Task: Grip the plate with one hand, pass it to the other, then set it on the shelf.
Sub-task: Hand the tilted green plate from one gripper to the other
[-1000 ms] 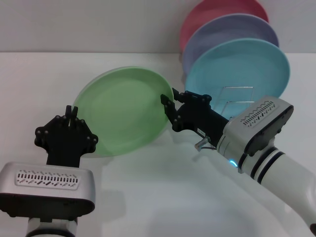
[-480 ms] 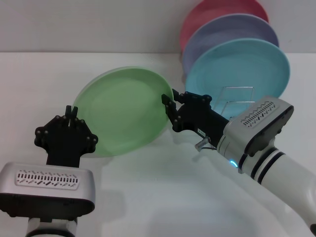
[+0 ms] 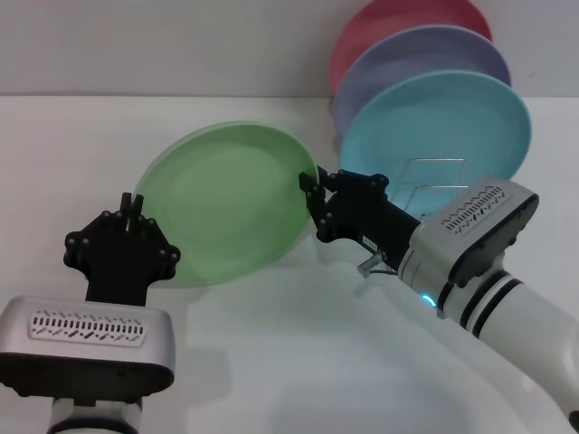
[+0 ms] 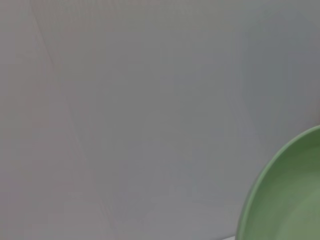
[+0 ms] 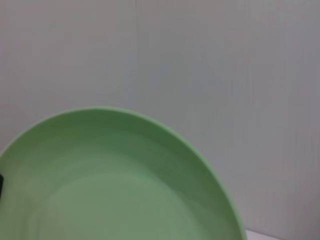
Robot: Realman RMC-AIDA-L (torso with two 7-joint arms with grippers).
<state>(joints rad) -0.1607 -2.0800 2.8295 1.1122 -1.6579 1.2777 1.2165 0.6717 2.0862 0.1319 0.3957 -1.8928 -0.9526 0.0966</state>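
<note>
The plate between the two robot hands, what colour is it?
Light green, all plain; the plate shows best in the head view.

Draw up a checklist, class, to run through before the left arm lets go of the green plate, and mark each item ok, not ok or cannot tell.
1. Right tool at the green plate's rim: ok.
2. Right tool clamped firmly on that rim: cannot tell.
3. Left tool at the opposite edge: ok; its grip, cannot tell.
4. Plate off the table, tilted up: ok.
5. Wire rack has a free slot in front of the turquoise plate: ok, loops show bare.
6. Path to rack clear of the lavender plate: cannot tell.
</note>
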